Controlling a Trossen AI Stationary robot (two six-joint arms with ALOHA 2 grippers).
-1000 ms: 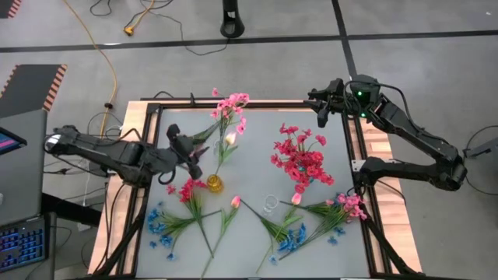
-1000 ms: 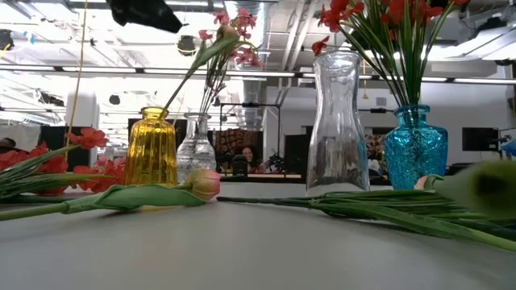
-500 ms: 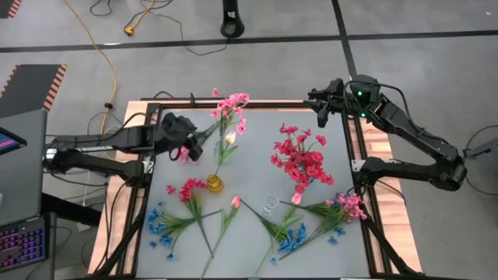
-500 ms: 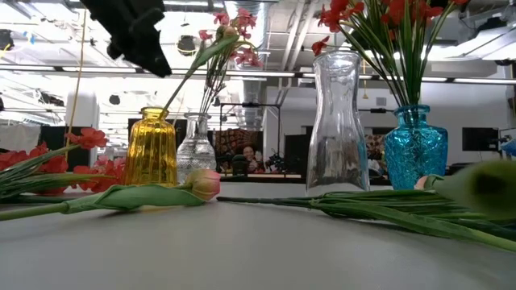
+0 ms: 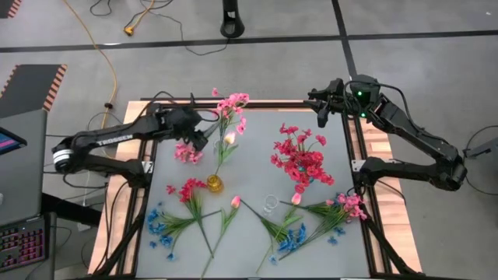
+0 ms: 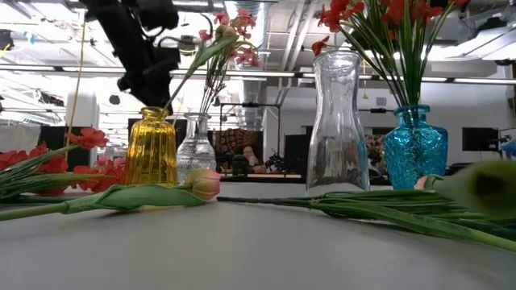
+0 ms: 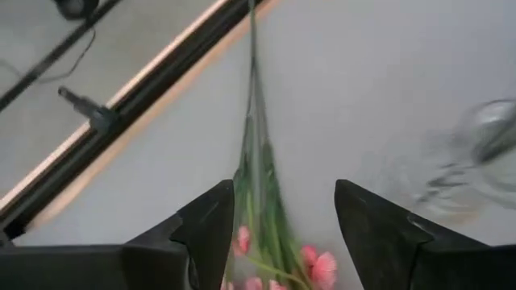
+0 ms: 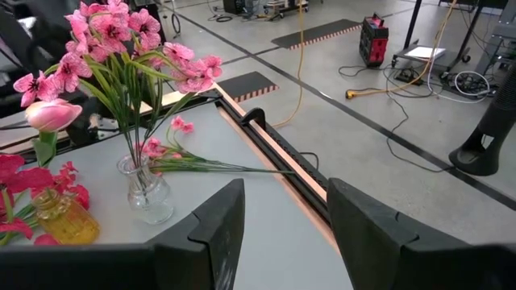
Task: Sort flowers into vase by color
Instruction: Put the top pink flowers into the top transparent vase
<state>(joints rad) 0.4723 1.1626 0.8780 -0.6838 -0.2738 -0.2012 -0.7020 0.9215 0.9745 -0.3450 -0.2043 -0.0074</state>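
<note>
One pink sprig (image 7: pixel 262 201) below left tool (image 7: pixel 282 234) fingers.

I see a light pink sprig (image 5: pixel 187 153) flat on the table beside the clear vase (image 5: pixel 220 141) of pink flowers (image 5: pixel 231 105); red-pink blossoms (image 5: pixel 302 162) fill the blue vase.

- The left gripper (image 5: pixel 201 141) reaches in from the left, raised above the worktop, fingers (image 7: pixel 205 229) spread apart.
- The right gripper (image 5: pixel 319 106) waits at the far right corner, fingers (image 8: pixel 214 225) parted.
</note>
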